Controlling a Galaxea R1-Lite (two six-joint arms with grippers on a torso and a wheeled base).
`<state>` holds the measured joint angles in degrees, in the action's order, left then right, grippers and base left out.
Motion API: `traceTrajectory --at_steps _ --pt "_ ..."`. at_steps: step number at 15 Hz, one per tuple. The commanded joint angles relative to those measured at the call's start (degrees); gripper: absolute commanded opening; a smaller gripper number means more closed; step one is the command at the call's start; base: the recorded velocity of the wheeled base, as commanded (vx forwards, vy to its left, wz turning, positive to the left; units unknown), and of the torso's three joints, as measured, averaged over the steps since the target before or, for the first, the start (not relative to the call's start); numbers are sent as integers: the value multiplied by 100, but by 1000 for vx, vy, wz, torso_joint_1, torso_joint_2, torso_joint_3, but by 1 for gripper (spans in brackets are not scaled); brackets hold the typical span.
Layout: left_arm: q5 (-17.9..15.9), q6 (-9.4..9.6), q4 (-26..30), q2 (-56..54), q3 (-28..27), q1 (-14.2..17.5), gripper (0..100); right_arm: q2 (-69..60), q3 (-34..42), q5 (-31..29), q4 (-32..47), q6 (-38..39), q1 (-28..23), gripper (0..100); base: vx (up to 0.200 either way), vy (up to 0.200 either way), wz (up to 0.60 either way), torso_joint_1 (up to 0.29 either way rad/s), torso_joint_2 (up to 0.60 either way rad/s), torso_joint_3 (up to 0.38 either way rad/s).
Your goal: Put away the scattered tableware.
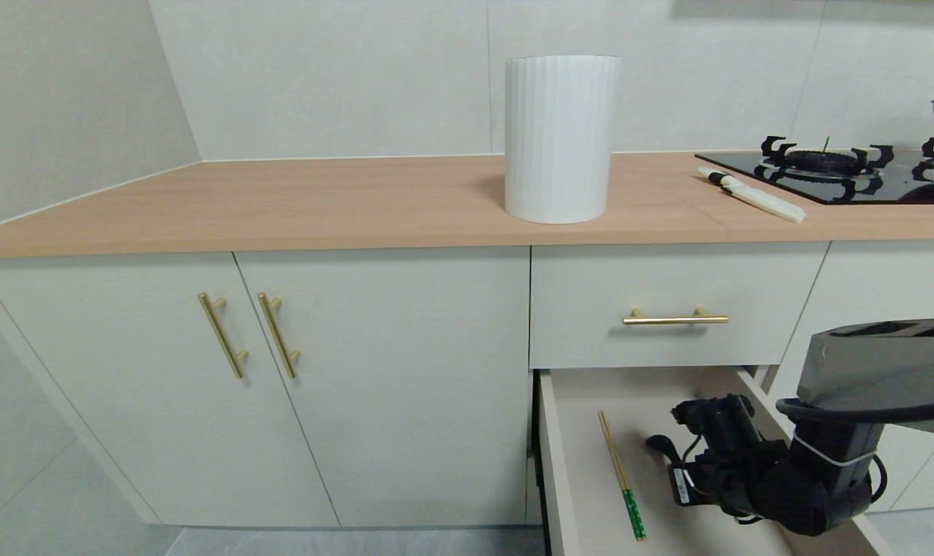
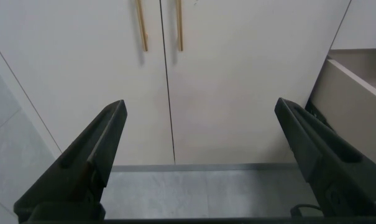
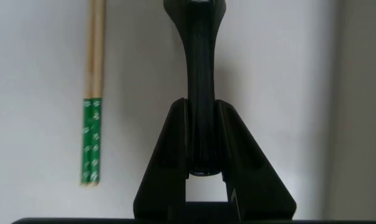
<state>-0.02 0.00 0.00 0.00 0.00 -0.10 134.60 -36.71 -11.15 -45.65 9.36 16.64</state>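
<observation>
The lower drawer (image 1: 553,471) stands pulled out under the counter. A pair of wooden chopsticks with green ends (image 1: 622,477) (image 3: 93,93) lies on its floor. My right gripper (image 1: 677,460) (image 3: 200,146) is inside the drawer beside the chopsticks, shut on the handle of a black spoon (image 1: 657,445) (image 3: 199,68); the spoon's bowl points away from the fingers. A white utensil with a black band (image 1: 751,195) lies on the wooden counter by the stove. My left gripper (image 2: 200,158) hangs open with nothing in it, low in front of the cabinet doors (image 2: 237,81).
A tall white ribbed container (image 1: 560,137) stands on the counter (image 1: 320,201). A black gas hob (image 1: 845,174) sits at the far right. A shut drawer with a gold handle (image 1: 675,318) is above the open one. The cabinet doors carry gold handles (image 1: 221,333).
</observation>
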Motion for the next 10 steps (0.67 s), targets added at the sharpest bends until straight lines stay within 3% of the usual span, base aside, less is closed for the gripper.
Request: traceTrajectory --at_steps 1,10 --pt "2 0 0 9 0 1 100 322 -74 -10 4 -5 15 0 0 0 0 0 0 0" --pt "-6 0 0 9 0 1 100 453 -249 -150 -5 4 6 0 0 0 0 0 0 0"
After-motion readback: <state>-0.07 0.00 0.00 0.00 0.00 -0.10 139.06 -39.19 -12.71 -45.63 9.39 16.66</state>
